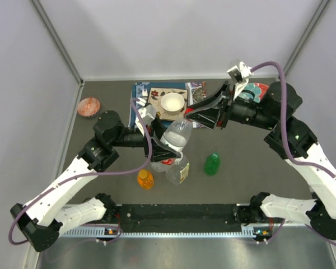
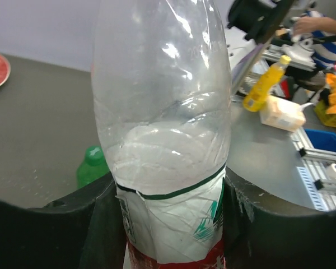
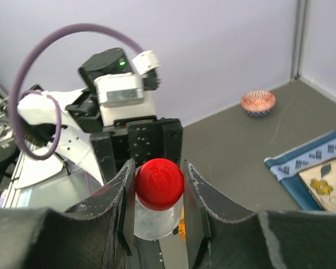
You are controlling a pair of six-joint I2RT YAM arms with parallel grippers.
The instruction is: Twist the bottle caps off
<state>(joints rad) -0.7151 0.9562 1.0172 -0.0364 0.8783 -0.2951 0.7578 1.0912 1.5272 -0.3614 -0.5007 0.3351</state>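
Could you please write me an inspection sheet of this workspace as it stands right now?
Surface: dark grey table; no spills seen.
Job's things: clear red-label bottle lifted and tilted, red cap on it; larger clear bottle, green bottle and orange bottle stand on the table.
Clutter: white bowl on a patterned mat; red patterned dish at far left.
Tools: left tool shut on the bottle's body; right tool shut on the red cap.
Cables: purple cables loop above the arms; no snag seen.
Surroundings: pale enclosure walls; nothing seen intruding.
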